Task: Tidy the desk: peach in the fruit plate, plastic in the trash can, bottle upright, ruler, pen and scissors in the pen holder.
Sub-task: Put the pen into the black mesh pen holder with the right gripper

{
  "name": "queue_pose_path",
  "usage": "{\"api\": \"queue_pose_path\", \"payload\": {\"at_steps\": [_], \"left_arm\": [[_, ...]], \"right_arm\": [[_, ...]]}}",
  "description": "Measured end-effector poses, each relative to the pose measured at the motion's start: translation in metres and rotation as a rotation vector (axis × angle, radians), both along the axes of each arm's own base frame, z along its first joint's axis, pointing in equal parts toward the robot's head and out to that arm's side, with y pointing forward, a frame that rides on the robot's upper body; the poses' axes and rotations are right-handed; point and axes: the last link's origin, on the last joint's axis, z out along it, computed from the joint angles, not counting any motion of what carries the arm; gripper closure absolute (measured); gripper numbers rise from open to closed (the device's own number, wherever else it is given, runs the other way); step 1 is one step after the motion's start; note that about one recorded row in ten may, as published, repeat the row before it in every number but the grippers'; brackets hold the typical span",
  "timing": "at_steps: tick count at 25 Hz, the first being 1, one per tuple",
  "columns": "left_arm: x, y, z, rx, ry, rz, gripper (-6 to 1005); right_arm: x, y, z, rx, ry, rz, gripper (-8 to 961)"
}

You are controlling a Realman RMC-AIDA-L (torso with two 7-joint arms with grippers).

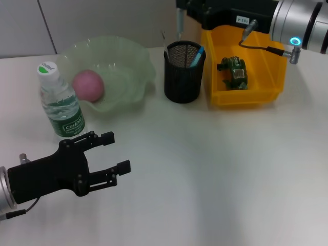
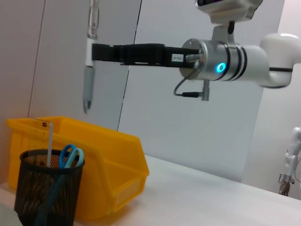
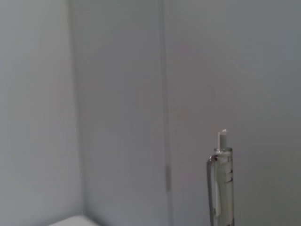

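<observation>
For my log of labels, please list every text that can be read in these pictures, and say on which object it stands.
Bottle label: green band with white brand lettering, too blurred to read with certainty.
Bottle cap: a small mark, unreadable.
Right arm's white sticker: dark characters, too small to read.
Another sticker near the right gripper, left wrist view: unreadable.
Green plastic in the yellow bin: print unreadable.
No text reads clearly.
</observation>
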Motion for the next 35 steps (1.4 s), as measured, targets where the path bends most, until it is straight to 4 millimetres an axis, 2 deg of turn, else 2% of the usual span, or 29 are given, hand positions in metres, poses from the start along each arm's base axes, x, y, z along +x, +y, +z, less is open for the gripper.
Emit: {"api": "queue_pose_path", "payload": {"at_steps": [7, 15, 25, 35], "left_arm": [[0.001, 0.002, 0.001, -0.013, -0.004, 0.018, 188], [0.002, 0.005, 0.002, -0.022, -0.002, 0.026, 188], [0.003, 0.007, 0.005, -0.028, -0.003, 0.032, 189], [0.002, 0.006, 0.006, -0.028, -0.003, 0.033, 189]], "right_arm": [[0.021, 0.01, -0.005, 0.094, 0.008, -0.07, 825], [0.031, 0.018, -0.031, 0.086, -0.05, -0.115, 825], [0.032, 0.027, -0.049, 0.085, -0.078, -0.153, 824], [0.033, 0.031, -0.059, 0.074, -0.103, -0.176, 765]]}}
